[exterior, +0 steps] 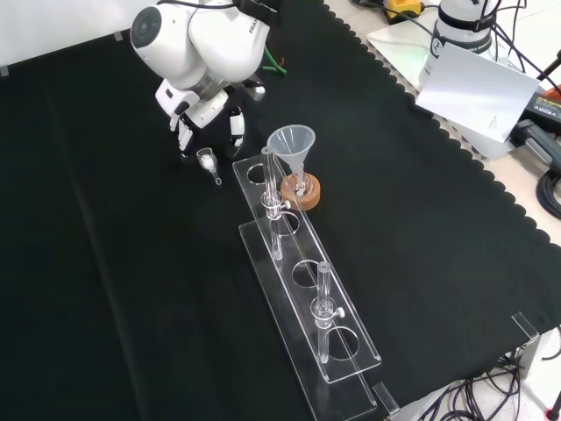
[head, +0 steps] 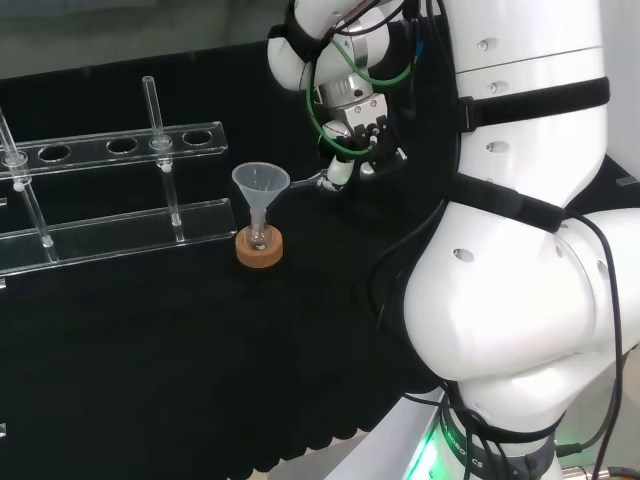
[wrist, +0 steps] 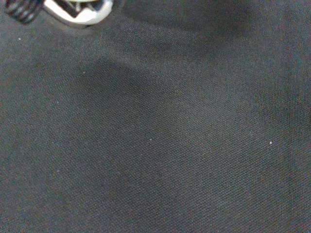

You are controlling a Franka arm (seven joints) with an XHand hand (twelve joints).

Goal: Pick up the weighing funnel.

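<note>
On the black cloth point(exterior: 105, 263), just left of the clear rack's point(exterior: 307, 298) far end in the front view, lies the weighing funnel point(exterior: 209, 161), a small clear scoop-like cup with a short stem pointing toward the camera. The hand point(exterior: 206, 110) hangs directly above it. Its fingers point(exterior: 184, 136) are fairly straight and spread apart, one on each side of the piece. Whether they touch it cannot be told.
</note>
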